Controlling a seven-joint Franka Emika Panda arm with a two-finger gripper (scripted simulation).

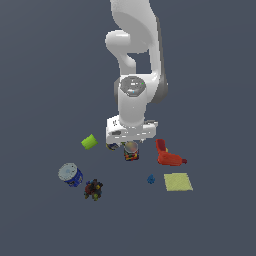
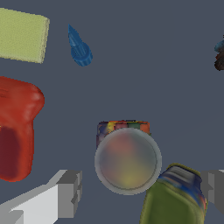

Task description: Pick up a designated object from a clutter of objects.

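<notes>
Gripper [image 2: 140, 190]: we see jaws spread wide, holding nothing | Small can [image 2: 127, 157]: we find it upright between the fingers [image 2: 68, 192], touching neither, just beside a green-edged pack [image 2: 175, 201] | Exterior: can [image 1: 131, 150] under the hand, red tool [image 1: 167, 156] at the exterior view's right.

Glossy white rounded arm [image 1: 132, 45], grey joint cap, pale grey blocky fingers [image 2: 70, 192]
</notes>
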